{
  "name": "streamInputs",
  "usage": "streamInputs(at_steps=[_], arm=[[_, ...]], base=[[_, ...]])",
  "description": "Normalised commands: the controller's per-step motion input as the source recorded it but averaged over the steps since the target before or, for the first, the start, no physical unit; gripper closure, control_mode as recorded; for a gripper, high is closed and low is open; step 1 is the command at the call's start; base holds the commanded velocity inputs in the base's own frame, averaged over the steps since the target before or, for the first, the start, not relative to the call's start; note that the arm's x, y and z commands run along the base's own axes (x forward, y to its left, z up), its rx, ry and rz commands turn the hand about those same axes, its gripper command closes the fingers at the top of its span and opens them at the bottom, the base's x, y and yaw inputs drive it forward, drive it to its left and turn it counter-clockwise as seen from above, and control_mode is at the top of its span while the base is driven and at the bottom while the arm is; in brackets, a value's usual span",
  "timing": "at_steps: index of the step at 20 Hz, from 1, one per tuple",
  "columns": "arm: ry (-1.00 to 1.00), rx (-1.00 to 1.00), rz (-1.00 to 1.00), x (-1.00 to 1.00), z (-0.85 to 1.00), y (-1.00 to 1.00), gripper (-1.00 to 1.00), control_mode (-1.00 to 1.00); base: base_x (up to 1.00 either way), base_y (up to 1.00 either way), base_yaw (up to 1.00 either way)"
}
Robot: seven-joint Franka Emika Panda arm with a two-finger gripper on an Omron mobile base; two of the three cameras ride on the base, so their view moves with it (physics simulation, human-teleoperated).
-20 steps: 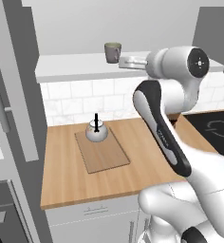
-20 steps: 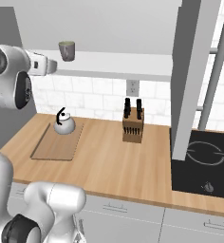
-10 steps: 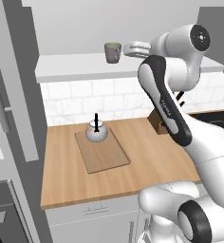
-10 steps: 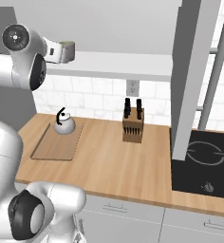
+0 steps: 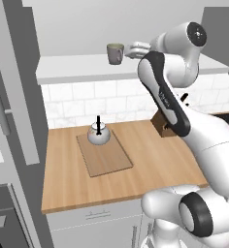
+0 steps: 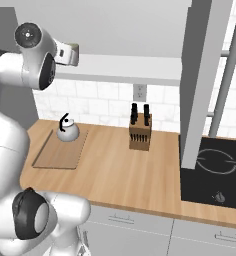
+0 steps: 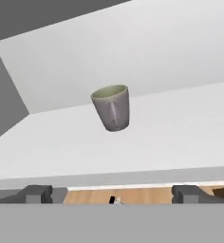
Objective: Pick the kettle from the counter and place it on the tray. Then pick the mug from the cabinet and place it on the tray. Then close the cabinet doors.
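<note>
Moved in closer to the mug (image 7: 112, 108) on the cabinet (image 5: 77, 65) shelf. Gripper (image 7: 112, 193) spread wide, gripping nothing. Kettle (image 5: 98, 135) resting on tray (image 5: 106, 157).

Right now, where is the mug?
The mug stands upright on the cabinet shelf, just ahead of the open gripper, above the kettle.

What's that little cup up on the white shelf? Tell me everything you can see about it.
The mug is a small grey-green cup, wider at the rim than at the base, with a greenish inside and a dull, smooth look. It stands upright, mouth up, on the white shelf of the wall cabinet, with nothing beside it. Its handle cannot be made out. The robot's hand is open, level with the mug and apart from it.
</note>
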Motion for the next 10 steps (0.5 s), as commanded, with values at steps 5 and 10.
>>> streamInputs(at_steps=[5,10], arm=[[0.02,0.00,0.03,0.54,-0.06,0.01,-1.00,-1.00],[0.00,0.00,0.06,0.40,0.00,0.08,-1.00,-1.00]], base=[[0.00,0.00,0.00],[0.00,0.00,0.00]])
